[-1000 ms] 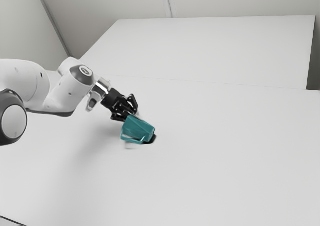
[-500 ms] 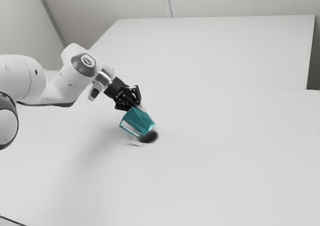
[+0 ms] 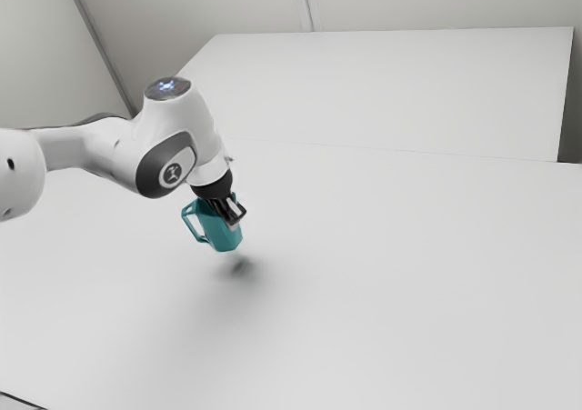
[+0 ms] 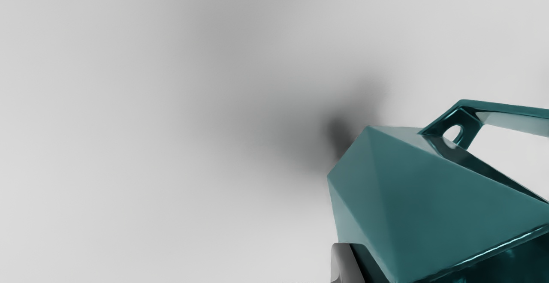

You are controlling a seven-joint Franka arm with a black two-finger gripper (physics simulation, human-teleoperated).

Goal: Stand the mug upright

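Note:
In the exterior view my gripper (image 3: 233, 212) points down at the teal mug (image 3: 220, 235) and is shut on it near the rim. The mug hangs above the table, tilted, its base lowest and its handle toward the exterior view's left. A shadow lies on the tabletop beneath it. The wrist view has the gripper (image 4: 348, 265) with one grey fingertip against the outside of the faceted mug (image 4: 420, 197); the other fingertip is hidden. Part of the mug's dark interior and its handle are visible there too.
A wide white table (image 3: 391, 292) extends around the mug. Behind it stands a pale panel or surface (image 3: 382, 87), with grey walls farther back. A dark thin edge crosses the exterior view's lower left corner.
My hand has swung round to point more steeply down, carrying the mug up off the table and toward the exterior view's left. The mug has turned closer to vertical.

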